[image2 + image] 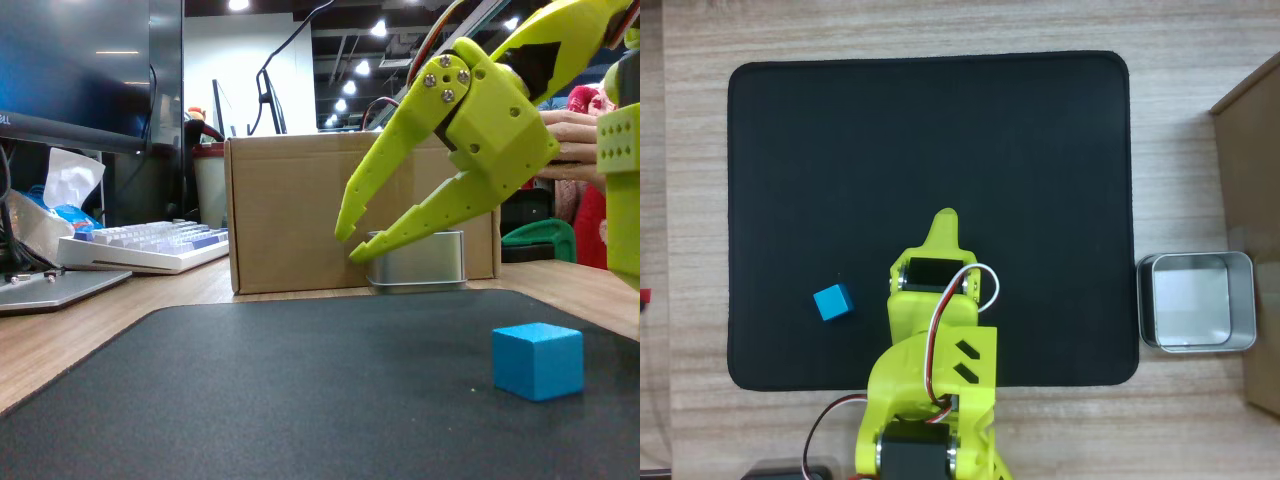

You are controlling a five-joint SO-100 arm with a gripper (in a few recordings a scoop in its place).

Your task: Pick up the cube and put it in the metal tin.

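The small cyan-blue cube [832, 302] [538, 360] lies on the black mat, left of my yellow arm in the overhead view. My gripper [943, 222] [350, 241] hangs above the mat's middle, apart from the cube, with its fingers slightly spread and nothing between them. The shiny metal tin [1196, 301] [417, 263] stands empty on the wooden table just off the mat's right edge in the overhead view. In the fixed view the tin sits behind my fingertips, in front of the cardboard box.
A brown cardboard box [1252, 215] [300, 210] stands beside the tin. The black mat [930, 150] covers part of the table. A keyboard [145, 246] and clutter lie at the left in the fixed view.
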